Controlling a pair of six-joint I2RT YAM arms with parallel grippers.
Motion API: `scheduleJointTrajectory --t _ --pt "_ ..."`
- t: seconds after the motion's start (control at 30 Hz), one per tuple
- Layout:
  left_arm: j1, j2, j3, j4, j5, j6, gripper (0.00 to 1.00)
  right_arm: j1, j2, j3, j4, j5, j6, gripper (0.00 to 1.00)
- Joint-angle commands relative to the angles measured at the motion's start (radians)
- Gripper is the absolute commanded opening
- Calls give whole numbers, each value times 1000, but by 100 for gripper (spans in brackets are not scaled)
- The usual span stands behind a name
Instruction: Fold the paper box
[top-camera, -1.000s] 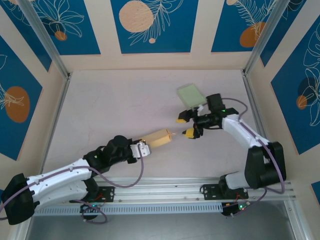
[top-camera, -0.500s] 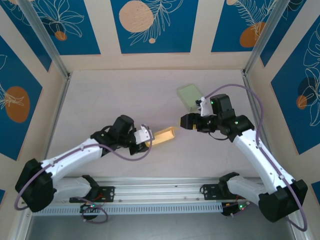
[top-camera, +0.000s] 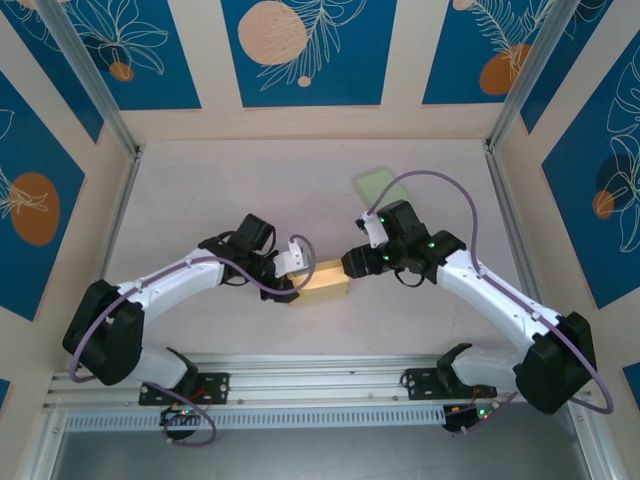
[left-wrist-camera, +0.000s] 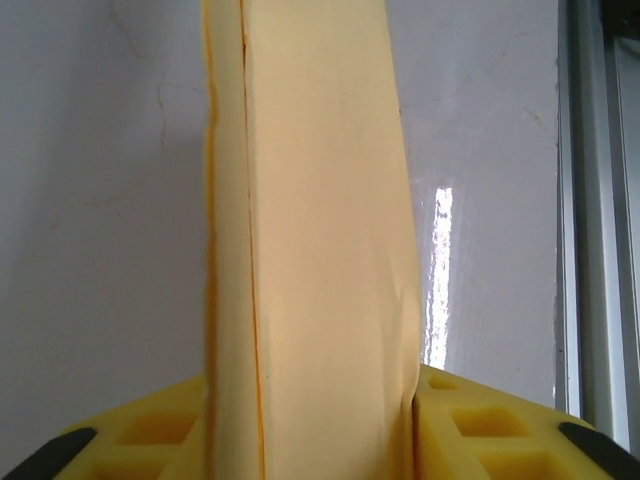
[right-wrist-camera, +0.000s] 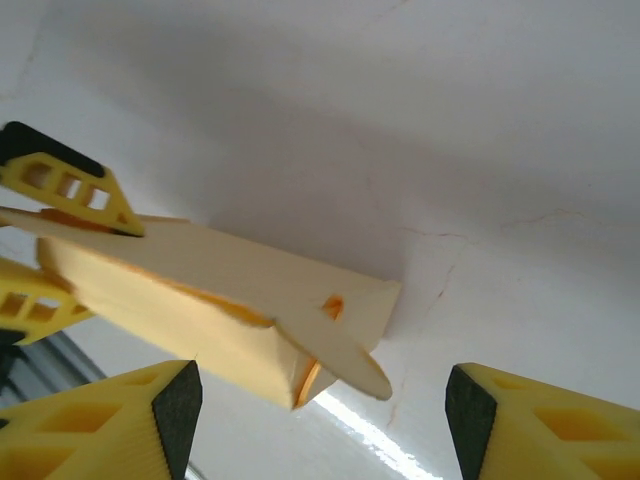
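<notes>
grey tabletop (top-camera: 250, 190): paper box (top-camera: 325, 281) lengthwise left-right, flap end toward spread right fingers (right-wrist-camera: 110, 420), left fingers (left-wrist-camera: 480, 435) seemingly clamping

Jaws of the left gripper (left-wrist-camera: 312, 432) touch both sides of the pale yellow paper box (left-wrist-camera: 320, 220).

Count, from the near edge:
- Yellow paper box (top-camera: 322, 281): one, mid-table.
- Flat pale-green sheet (top-camera: 374, 187): one, far right.
- Robot arms: two, the left arm (top-camera: 170, 285) and the right arm (top-camera: 495, 292).
- Grippers: two, the left gripper (top-camera: 294, 274) and the right gripper (top-camera: 352, 264), with two yellow fingers each.
- Table (top-camera: 220, 195): one.
</notes>
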Motion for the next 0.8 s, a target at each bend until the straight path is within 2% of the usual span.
scheduleJointTrajectory --t 0.0,0.1,0.17,0.3,0.63,0.77 --pt "7 3 -3 22 44 43 46 7 26 26 20 35 -73 67" --pt "3 -4 -26 44 26 46 58 8 44 38 16 39 -95 67" --pt "3 -13 -42 63 17 45 61 9 53 47 9 31 -106 66" --pt "-1 -20 -60 102 6 22 59 27 62 61 -12 23 -105 59" --pt "-2 0 -46 88 -20 36 48 37 103 91 -32 76 -134 57" --pt "-4 6 -43 89 -27 36 48 39 129 103 -45 59 -140 44"
